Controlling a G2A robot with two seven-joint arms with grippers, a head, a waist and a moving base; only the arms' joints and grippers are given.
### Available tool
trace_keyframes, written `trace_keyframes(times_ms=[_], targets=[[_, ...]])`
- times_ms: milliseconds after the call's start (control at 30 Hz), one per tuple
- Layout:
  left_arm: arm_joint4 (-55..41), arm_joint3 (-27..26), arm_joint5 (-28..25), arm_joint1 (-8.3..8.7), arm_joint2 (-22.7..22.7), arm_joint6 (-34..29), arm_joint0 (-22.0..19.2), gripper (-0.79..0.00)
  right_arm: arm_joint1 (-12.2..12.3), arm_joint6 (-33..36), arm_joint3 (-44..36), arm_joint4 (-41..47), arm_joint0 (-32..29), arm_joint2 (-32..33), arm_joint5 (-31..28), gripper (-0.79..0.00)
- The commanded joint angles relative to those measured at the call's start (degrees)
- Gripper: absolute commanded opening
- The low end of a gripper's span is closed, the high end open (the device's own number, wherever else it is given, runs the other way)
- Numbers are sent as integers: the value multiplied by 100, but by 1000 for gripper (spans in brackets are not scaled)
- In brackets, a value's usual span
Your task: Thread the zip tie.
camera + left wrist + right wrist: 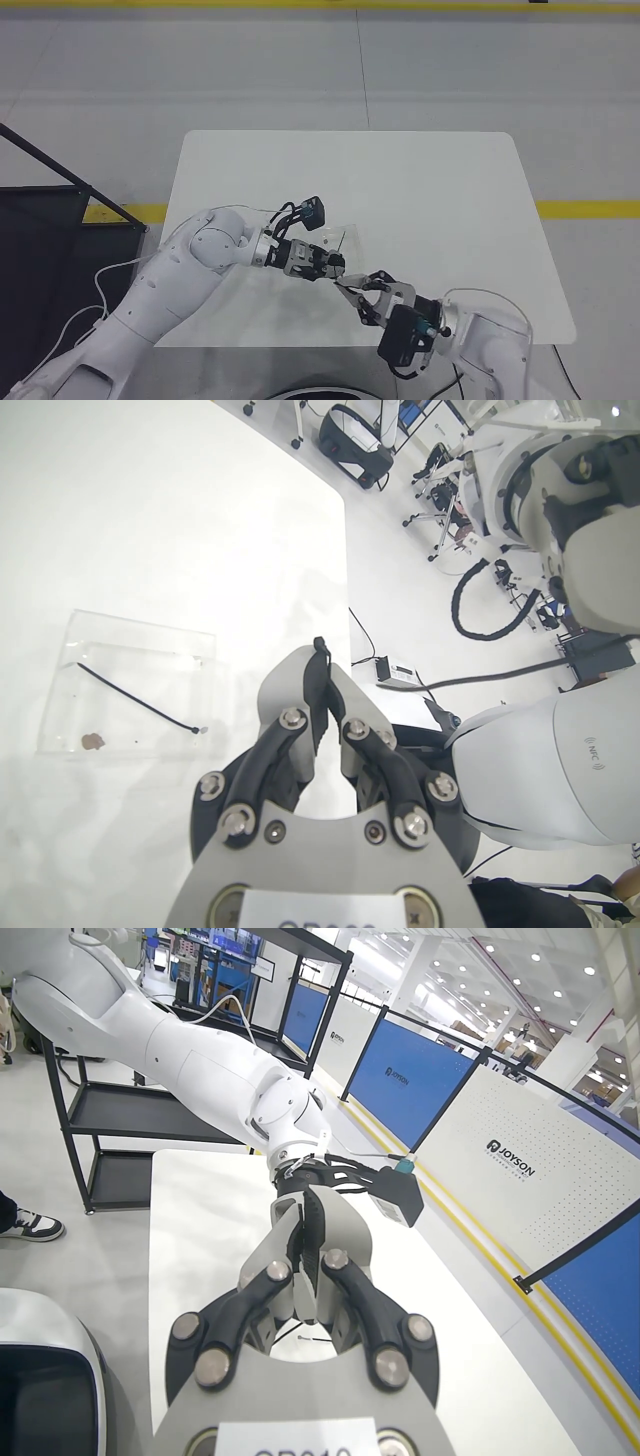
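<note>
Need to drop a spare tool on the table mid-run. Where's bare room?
Free: the far half of the table, beyond the clear tray, and its right side out to the edge. Crowded: front centre, where left hand and right hand meet on the zip tie, next to the tray.

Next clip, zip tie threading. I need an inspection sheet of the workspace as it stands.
Surface: white table, rounded corners.
Job's things: black zip tie, its end poking out past the fingertips of the left claw; second zip tie lying loose in a clear tray.
Clutter: brown smudge in the tray.
Grippers: left claw shut on the zip tie; right claw shut, what it pinches cannot be told. The two meet tip to tip near the table's front.
Cables: black ribbed hose looping by the right arm; thin floor cable running to a small box.
Surroundings: yellow floor line, black shelf cart, blue partition panels.
</note>
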Motion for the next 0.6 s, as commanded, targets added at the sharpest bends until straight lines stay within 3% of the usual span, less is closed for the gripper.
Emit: trace_keyframes(times_ms=[0,567], targets=[[0,0,0,0,0,0,0,-785,7,-12,12,6,7,-1,8,-785],[0,0,0,0,0,0,0,-785,53,117,182,256,128,3,243,-785]])
